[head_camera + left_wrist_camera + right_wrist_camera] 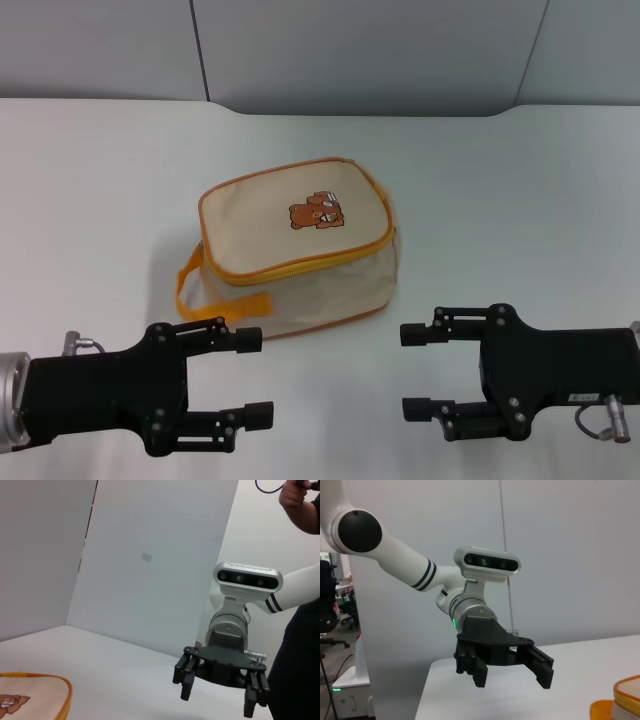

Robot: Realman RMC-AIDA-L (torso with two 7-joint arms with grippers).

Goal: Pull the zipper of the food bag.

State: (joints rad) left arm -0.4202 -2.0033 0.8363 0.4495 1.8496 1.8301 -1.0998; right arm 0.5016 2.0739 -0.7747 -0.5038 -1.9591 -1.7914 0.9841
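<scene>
We see the food bag (297, 248) mid-table (90, 190), bear face up, at 12 o'clock from both tools | long axis 8-to-2 o'clock | left gripper (255, 376) at 7, right gripper (416, 371) at 5, both spread wide, clear of it.

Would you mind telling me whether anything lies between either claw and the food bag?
Nothing visible does. Bare table separates the open left claw and open right claw from the food bag.

Head downward (wrist views facing inward)
</scene>
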